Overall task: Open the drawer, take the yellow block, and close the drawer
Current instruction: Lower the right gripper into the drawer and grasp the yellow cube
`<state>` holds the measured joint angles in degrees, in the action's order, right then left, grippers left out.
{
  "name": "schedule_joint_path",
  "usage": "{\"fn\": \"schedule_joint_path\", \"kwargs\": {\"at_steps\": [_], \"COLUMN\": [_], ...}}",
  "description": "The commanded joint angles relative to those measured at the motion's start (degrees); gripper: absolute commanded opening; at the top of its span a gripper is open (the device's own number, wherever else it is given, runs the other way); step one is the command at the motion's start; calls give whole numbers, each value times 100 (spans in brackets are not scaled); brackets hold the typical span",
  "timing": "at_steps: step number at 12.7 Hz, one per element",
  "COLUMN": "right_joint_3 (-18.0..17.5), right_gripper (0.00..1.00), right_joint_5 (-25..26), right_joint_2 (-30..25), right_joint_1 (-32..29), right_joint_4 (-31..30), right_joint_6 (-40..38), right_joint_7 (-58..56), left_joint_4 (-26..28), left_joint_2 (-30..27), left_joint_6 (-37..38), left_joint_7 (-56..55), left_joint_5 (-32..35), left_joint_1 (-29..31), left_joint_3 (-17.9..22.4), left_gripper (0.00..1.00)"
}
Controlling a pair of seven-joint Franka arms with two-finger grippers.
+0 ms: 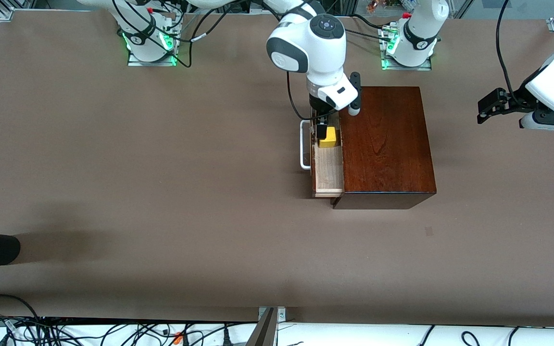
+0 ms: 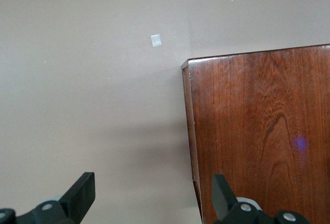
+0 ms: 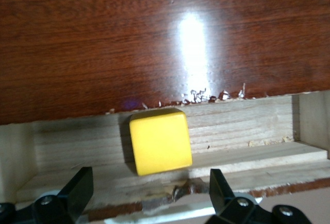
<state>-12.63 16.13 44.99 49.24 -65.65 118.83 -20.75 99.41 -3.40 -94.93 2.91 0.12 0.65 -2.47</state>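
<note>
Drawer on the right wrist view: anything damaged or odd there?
Yes. The wooden box's lower edge above the open drawer is chipped, with pale splinters showing. The yellow block sits intact inside.

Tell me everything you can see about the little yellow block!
The yellow block is a small, smooth, bright yellow cube with softly rounded edges. It sits flat on the pale wood floor of the open drawer, about midway along the drawer's length, close to the dark brown box. Nothing grips it; the right gripper hangs open above it.

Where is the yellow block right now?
The yellow block sits inside the open drawer, about midway along the drawer's length, directly under the open right claw.
</note>
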Motion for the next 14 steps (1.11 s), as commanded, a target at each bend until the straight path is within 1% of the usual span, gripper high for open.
{"fn": "schedule_joint_path", "kwargs": {"at_steps": [1,4,14], "right_joint_3": [147,182,217], "right_gripper": [100,100,100], "right_joint_5": [171,224,259], "right_joint_2": [255,352,519], "right_joint_1": [181,182,182], "right_joint_4": [237,255,325], "right_joint_6": [192,403,465], "right_joint_7": [-87,-79,-105], "left_joint_4": [-98,-98,-177], "left_joint_2": [-12,-12,-20], "left_joint_6": [141,141,317], "left_joint_7": [61,61,87], "left_joint_5": [128,128,137], "left_joint_1": [-39,-38,-12], "left_joint_3": [-77,-86,-121], "left_gripper": [100,100,100]}}
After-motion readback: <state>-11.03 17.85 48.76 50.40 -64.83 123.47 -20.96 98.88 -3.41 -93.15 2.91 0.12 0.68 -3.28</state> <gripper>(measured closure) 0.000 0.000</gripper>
